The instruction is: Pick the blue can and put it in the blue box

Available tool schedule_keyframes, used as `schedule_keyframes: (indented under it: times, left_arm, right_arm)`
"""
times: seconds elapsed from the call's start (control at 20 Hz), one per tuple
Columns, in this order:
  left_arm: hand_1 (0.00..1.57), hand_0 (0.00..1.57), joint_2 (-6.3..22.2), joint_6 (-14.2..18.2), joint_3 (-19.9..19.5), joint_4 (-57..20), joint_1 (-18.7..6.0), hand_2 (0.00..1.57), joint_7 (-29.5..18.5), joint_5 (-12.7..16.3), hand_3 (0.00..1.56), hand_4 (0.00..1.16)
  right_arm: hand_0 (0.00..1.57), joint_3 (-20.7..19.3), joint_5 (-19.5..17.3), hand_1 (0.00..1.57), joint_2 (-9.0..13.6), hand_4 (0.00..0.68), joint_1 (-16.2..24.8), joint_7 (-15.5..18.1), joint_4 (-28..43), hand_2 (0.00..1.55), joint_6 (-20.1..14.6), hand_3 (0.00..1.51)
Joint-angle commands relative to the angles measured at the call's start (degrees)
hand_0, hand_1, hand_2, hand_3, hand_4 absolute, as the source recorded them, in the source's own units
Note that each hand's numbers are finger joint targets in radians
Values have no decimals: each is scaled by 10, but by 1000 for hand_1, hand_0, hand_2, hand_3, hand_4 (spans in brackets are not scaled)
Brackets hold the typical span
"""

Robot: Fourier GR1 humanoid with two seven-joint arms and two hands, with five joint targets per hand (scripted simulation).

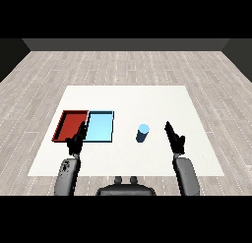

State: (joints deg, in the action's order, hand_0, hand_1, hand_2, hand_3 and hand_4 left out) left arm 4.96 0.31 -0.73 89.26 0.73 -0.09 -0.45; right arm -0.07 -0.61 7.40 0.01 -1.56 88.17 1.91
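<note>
The blue can (142, 133) stands upright on the white table (147, 102), right of the two trays. The light blue tray (100, 127) lies beside the red tray (70, 126), which is on its left. My right hand (174, 137) hovers open to the right of the can, fingers straight, a short gap between them. My left hand (77, 139) is open over the near edge where the two trays meet, partly covering the red tray's corner.
Grey wood flooring surrounds the white table. Bare table surface lies behind the trays and the can, and between the can and the light blue tray.
</note>
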Motion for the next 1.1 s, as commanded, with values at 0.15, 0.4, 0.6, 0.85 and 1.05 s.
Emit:
schedule_keyframes:
  times: [0.15,0.4,0.6,0.85,1.05]
  left_arm:
    - [0,0,-14,-3,-1,1,8,0,-3,8,0,0]
    - [0,0,-38,10,-9,57,-8,0,-139,12,0,0]
    - [0,0,-45,5,-12,-26,-33,0,-201,5,0,0]
    - [0,0,-27,-15,-25,26,-3,0,-184,32,0,0]
    - [0,0,-17,-49,-32,-16,33,0,-248,37,0,0]
  right_arm:
    - [0,42,-47,0,-66,0,-6,-21,-7,0,-59,0]
    - [0,68,35,0,-73,0,-4,141,23,0,-15,0]
    - [0,85,27,0,-74,0,-26,182,-22,0,-13,0]
    - [0,138,33,0,-74,0,6,215,-23,0,-60,0]
    - [0,69,40,0,-68,0,-30,208,-44,0,-13,0]
